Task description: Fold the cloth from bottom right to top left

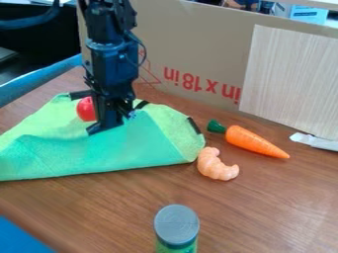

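Observation:
The green cloth (125,152) lies at the left of the table, with a darker green layer folded over its lighter green part. Dark strips mark its upper and right edges. My gripper (113,126) hangs down over the upper middle of the cloth, low against the folded layer. Whether it holds any fabric I cannot tell. A red round object (86,109) sits on the cloth just left of the gripper, partly hidden by it.
Right of the cloth lie an orange shrimp-like toy (216,165) and a toy carrot (254,141). A grey-lidded container (176,226) stands at the front. Cardboard (198,54) walls the back, and a white object (316,141) lies far right.

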`<state>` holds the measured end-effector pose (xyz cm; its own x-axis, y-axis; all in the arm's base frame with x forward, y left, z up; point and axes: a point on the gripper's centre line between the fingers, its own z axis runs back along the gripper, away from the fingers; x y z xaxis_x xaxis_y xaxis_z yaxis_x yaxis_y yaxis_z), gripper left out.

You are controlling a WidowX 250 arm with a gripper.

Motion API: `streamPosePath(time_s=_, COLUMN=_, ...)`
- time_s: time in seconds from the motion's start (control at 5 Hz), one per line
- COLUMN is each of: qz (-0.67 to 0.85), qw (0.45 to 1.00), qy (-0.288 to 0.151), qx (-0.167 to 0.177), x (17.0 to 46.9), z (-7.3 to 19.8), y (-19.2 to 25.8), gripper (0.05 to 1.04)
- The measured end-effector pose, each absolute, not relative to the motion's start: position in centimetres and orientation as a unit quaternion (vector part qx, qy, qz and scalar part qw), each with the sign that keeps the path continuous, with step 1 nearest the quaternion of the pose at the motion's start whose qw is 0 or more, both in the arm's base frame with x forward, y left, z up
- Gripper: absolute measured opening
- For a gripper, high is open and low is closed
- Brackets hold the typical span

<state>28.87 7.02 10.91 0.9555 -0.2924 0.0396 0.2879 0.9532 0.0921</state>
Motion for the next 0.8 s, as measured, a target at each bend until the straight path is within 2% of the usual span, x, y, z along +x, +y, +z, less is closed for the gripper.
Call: streamPosePath(time_s=0.8, qz=-0.102, qw=0.995, qy=-0.001, qx=0.014, x=33.0, z=12.6, y=12.5, gripper=0.054)
